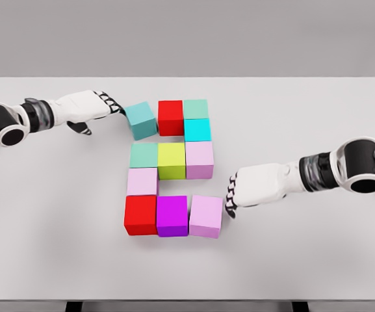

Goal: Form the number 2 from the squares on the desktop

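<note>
Head view: left hand (86, 107) lies flat on the bench (304, 130), fingers extended, tips touching the skewed teal cube (141, 120), gripping nothing. Right hand (255, 187) also open, fingertips at the lilac bottom-right cube (206, 216), contact likely but hard to confirm. The 2 is nearly formed: red cube (170, 117) and mint cube (195, 108) on top, cyan cube (197, 130) below, a three-cube middle row, pale pink cube (142, 181), then the bottom row. Step in hand: closing the top row. Next move probably calls for pushing the teal cube right and squaring it against the red one.
</note>
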